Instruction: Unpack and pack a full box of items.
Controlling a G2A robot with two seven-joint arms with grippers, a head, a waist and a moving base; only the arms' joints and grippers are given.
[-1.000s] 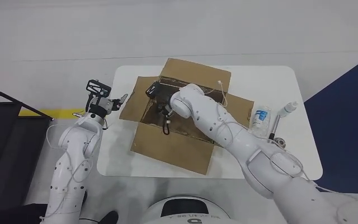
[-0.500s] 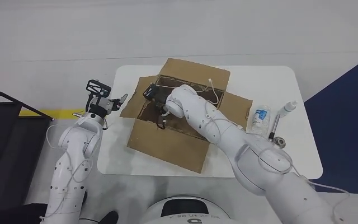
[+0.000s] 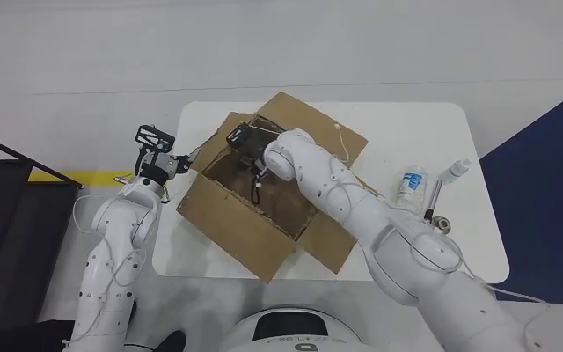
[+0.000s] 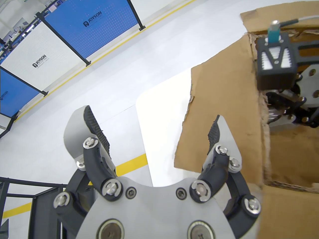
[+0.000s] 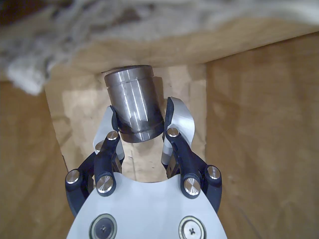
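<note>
currently, my right claw (image 5: 141, 105) is clamped on a metal cylinder (image 5: 130, 90) inside the cardboard box (image 3: 229, 220) on the counter (image 3: 413, 123). my left claw (image 4: 152, 113) is spread wide, holding nothing, just beside the cardboard box.

This looks like a large industrial test hall: a wide, pale grey floor (image 4: 99, 80) with a painted yellow line (image 4: 132, 161), blue and white partition panels (image 4: 99, 13) on black stands, and one plain white table (image 3: 422, 132) standing in the open.
</note>
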